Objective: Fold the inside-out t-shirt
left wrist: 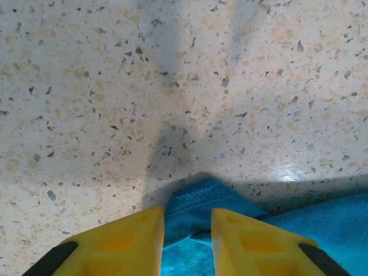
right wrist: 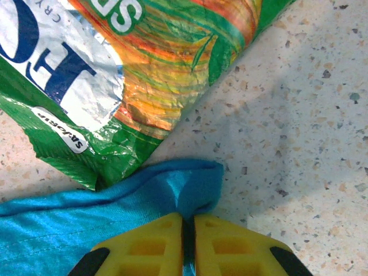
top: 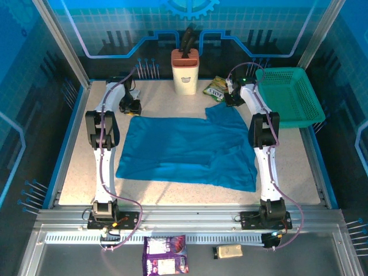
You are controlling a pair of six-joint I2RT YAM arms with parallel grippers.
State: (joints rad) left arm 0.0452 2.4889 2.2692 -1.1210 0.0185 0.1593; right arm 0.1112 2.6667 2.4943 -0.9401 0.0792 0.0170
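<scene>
The inside-out t-shirt (top: 184, 149) is spread flat over the middle of the worktop (top: 75, 167), its near hem well back from the near edge and a bare strip left along the left edge. Its far right corner is drawn up towards the far edge, just beside the snack packet (right wrist: 115, 75). In the right wrist view that corner is touching the packet's crumpled lower edge or lies just under it; which of the two cannot be told.

The left gripper (left wrist: 187, 221) is set at the far left corner of the shirt, its jaws narrowed onto a bunched fold of hem that fills the gap between them. Open speckled worktop is seen beyond it.

The right gripper (right wrist: 188, 221) is closed almost to a slit, with the blue cloth pinched inside. The packet's lettering is cut off by the frame.

A knife block (top: 185, 72) stands at the far edge, and a teal basket (top: 290, 95) fills the far right corner.
</scene>
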